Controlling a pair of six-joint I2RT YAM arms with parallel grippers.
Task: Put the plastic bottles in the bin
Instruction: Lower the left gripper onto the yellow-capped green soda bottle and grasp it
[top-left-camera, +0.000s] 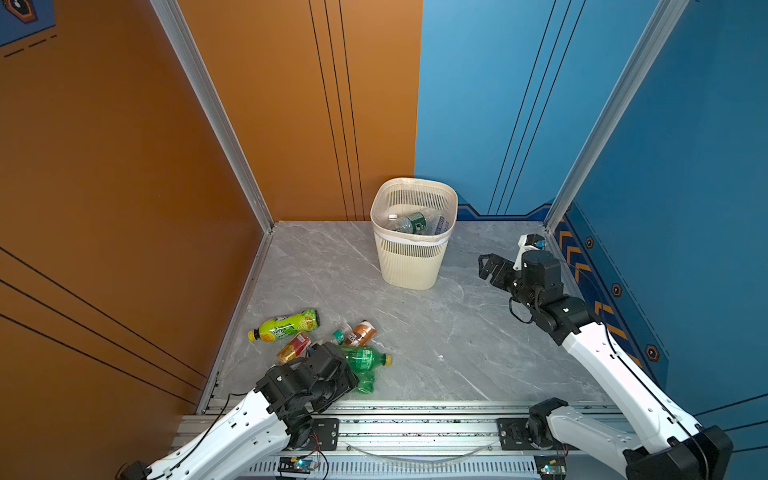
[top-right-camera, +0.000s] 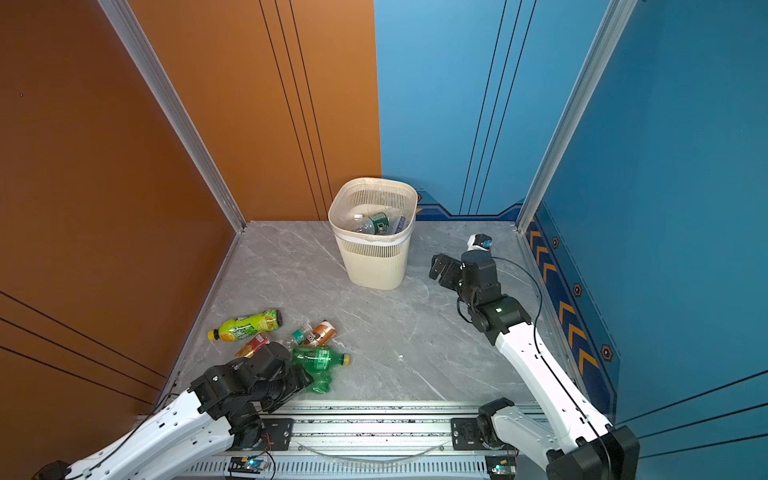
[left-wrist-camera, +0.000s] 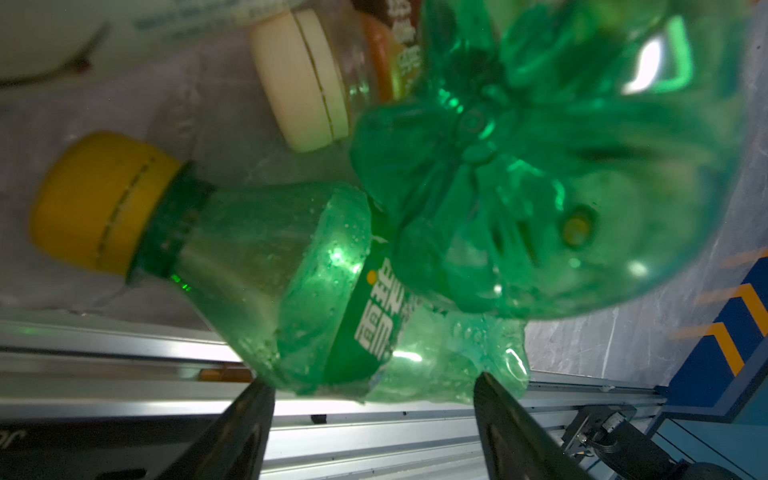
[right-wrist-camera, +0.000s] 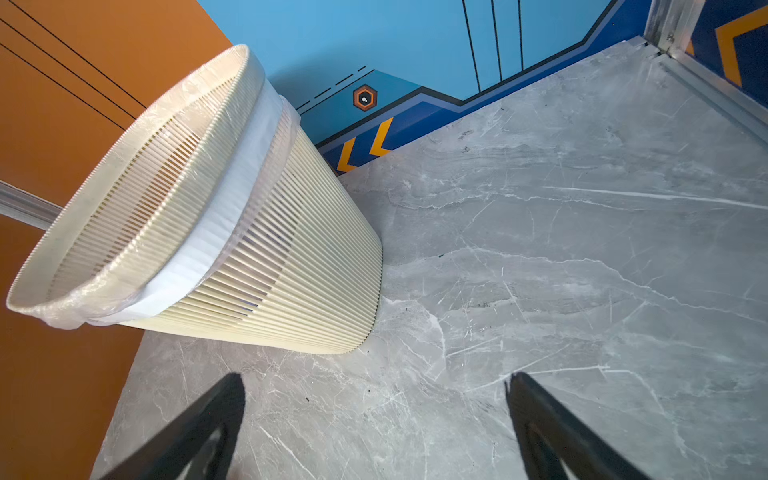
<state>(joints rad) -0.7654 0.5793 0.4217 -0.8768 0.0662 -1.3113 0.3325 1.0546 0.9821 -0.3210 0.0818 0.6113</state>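
Near the front-left corner of the grey marble-pattern desk (top-left-camera: 449, 332), the loose plastic bottles lie on their sides in a cluster: a green translucent bottle with yellow cap (top-left-camera: 368, 358), a crushed green bottle (top-left-camera: 365, 384) touching it, a yellow-green labelled bottle (top-left-camera: 286, 326), a red-labelled bottle (top-left-camera: 296, 346) and a brown-labelled bottle with cream cap (top-left-camera: 361, 333). Step in hand looks like the left arm's grasp of the next bottle. The left end effector (left-wrist-camera: 370, 386) is released, black fingers parted either side of the yellow-capped bottle's label band, tips just at its wall, nothing gripped yet. The cream slatted plastic bin with clear liner (top-left-camera: 411, 266) stands upright at the back, well apart from the cluster, with a few clear bottles (top-left-camera: 415, 222) inside. The right end effector (right-wrist-camera: 376, 378) hangs released and empty just beside the bin. Next move likely calls for reaching further over the body, clenching, lifting clear of the crushed neighbour and carrying over the rim.
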